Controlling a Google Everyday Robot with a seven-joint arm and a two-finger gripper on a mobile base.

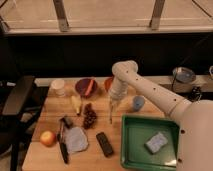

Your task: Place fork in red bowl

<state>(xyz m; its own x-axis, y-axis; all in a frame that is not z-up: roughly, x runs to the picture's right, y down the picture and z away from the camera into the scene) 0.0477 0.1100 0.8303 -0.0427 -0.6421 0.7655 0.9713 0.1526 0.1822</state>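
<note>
- Camera view: the gripper hangs over the middle of the desk. It looks clamped on the fork, which dangles thin and upright just below it, its tip close to the wood.
- The red bowl sits just behind the gripper, half hidden by the arm.
- We judge that the lift comes first: raise the fork until its tip is above the rim, move back over the bowl's centre, lower it, then release. The maroon bowl is close by, behind and to the left of the gripper, so we should not drift that way.
- What lies in the red bowl we cannot tell. The maroon bowl holds an orange piece.
- The light-blue cup, to the gripper's right, looks empty.
- The green tray, nearer us and to the right, holds a sponge.
</note>
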